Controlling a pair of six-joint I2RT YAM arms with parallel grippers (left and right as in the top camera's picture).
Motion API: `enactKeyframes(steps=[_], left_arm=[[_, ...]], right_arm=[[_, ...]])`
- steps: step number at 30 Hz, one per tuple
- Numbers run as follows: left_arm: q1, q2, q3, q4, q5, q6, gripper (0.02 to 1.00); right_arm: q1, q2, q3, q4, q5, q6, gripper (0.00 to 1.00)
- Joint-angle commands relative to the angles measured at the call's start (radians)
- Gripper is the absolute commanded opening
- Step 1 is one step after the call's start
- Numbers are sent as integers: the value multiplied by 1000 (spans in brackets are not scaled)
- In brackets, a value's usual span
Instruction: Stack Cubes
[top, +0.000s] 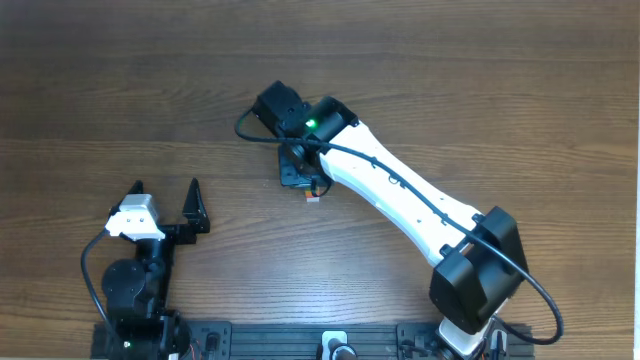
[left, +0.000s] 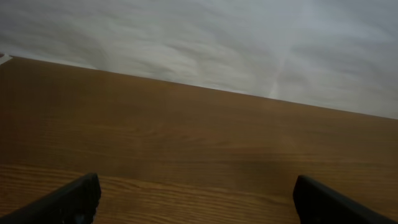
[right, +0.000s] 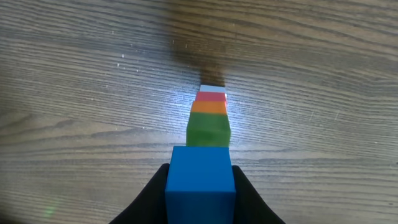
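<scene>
A stack of cubes stands on the wooden table near its middle. From the bottom up I see a white cube, a red cube, an orange cube and a green cube. A blue cube sits on top, and my right gripper is shut on it from both sides. In the top view the right gripper covers the stack, with just the stack's foot peeking out. My left gripper rests open at the near left, holding nothing, its fingers wide apart.
The right arm runs diagonally from its base at the bottom right up to the stack. Bare wood lies around the stack on all sides. A pale wall rises beyond the table's far edge.
</scene>
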Motion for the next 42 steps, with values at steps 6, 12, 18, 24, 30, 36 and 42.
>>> enactKeyframes(steps=[6, 12, 18, 24, 30, 36, 42], left_arm=[[0, -8, -5, -2, 9, 15, 1000], [0, -8, -5, -2, 9, 15, 1000], [0, -8, -5, -2, 9, 15, 1000], [0, -8, -5, -3, 9, 15, 998], [0, -8, -5, -2, 10, 15, 1000], [0, -8, -5, -2, 9, 14, 1000], [0, -8, -5, -2, 9, 15, 1000]], right_arm=[[-1, 34, 22, -2, 9, 25, 12], [-2, 38, 22, -4, 10, 29, 9], [-8, 45, 22, -11, 13, 29, 12], [-10, 53, 22, -16, 13, 29, 12], [-10, 55, 22, -17, 13, 29, 9], [-10, 55, 22, -16, 17, 29, 12], [-12, 57, 22, -16, 17, 29, 25]])
